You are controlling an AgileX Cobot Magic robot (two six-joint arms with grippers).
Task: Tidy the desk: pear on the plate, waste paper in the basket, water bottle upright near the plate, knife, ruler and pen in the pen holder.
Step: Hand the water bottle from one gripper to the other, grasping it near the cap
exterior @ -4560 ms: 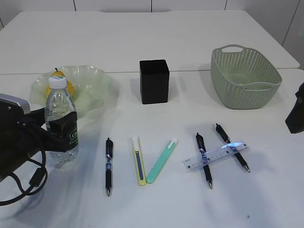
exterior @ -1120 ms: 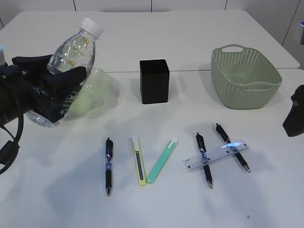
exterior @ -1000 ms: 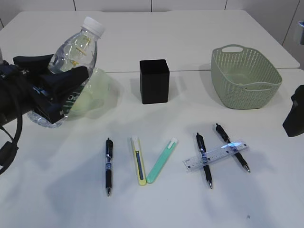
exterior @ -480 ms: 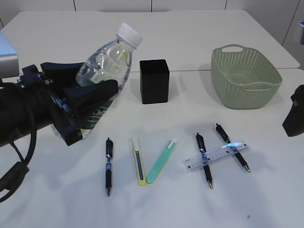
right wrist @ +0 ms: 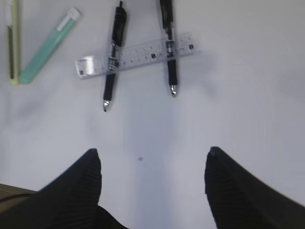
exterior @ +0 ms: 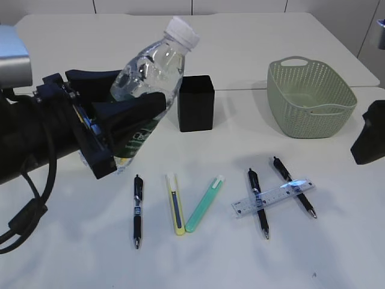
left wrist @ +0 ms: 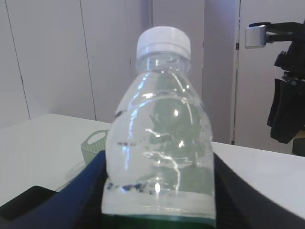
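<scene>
My left gripper (exterior: 142, 90) is shut on the water bottle (exterior: 146, 73), which hangs tilted above the desk (exterior: 72, 241), white cap (exterior: 182, 29) up and to the right. In the left wrist view the bottle (left wrist: 159, 138) fills the space between my dark fingers (left wrist: 78, 198). The black pen holder (exterior: 195, 102) stands just right of it. Three pens (exterior: 138, 209), a yellow knife (exterior: 175, 205), a green knife (exterior: 204, 203) and the clear ruler (exterior: 274, 197) lie in front. My right gripper (right wrist: 152, 164) is open over bare desk below the ruler (right wrist: 138, 56). Plate, pear and waste paper are out of view.
The sage-green basket (exterior: 310, 99) stands at the back right. My left arm covers the left part of the desk. The right arm (exterior: 367, 141) hangs at the right edge. The ruler lies across two pens (right wrist: 167, 47).
My left arm has carried the lifted, tilted bottle rightward and slightly toward the camera, from the plate's area to just left of the pen holder. The right gripper barely moved.
</scene>
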